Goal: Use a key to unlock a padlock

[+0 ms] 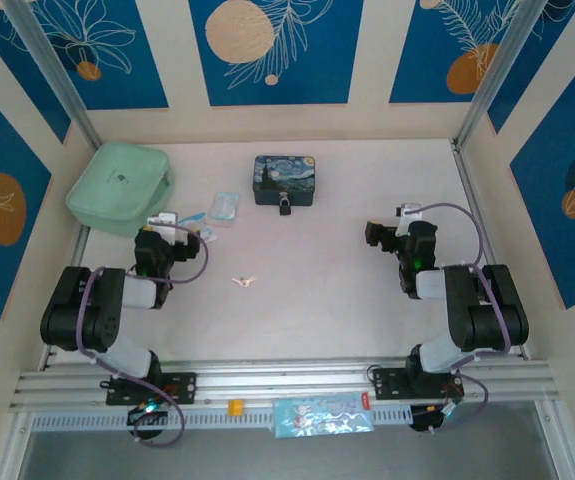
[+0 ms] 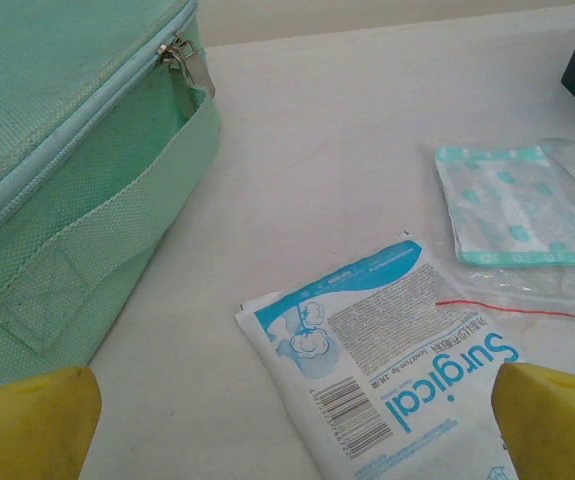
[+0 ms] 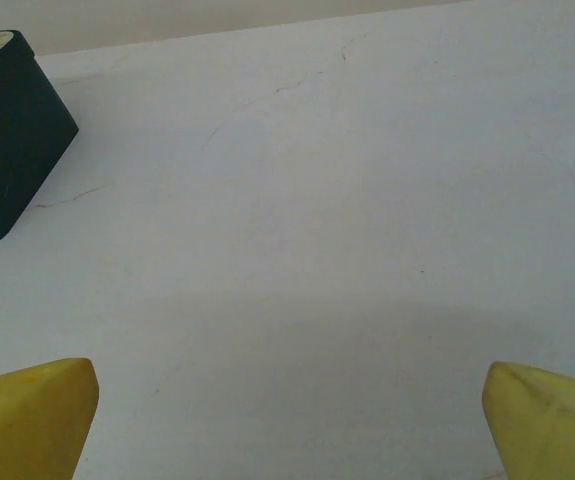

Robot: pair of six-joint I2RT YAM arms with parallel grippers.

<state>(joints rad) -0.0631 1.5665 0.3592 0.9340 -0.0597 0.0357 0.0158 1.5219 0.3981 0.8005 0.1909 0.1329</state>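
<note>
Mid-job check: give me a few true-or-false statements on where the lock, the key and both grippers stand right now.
1. The tiny dark padlock lies right by the near side of the blue starry-night tin box. True.
2. The left gripper holds the thin pale key. False: the key lies loose on the white table, between the arms.
3. The left gripper and the right gripper are both open. True.
4. The mint-green zipped fabric case sits beside the right arm. False: it is at the far left.
</note>
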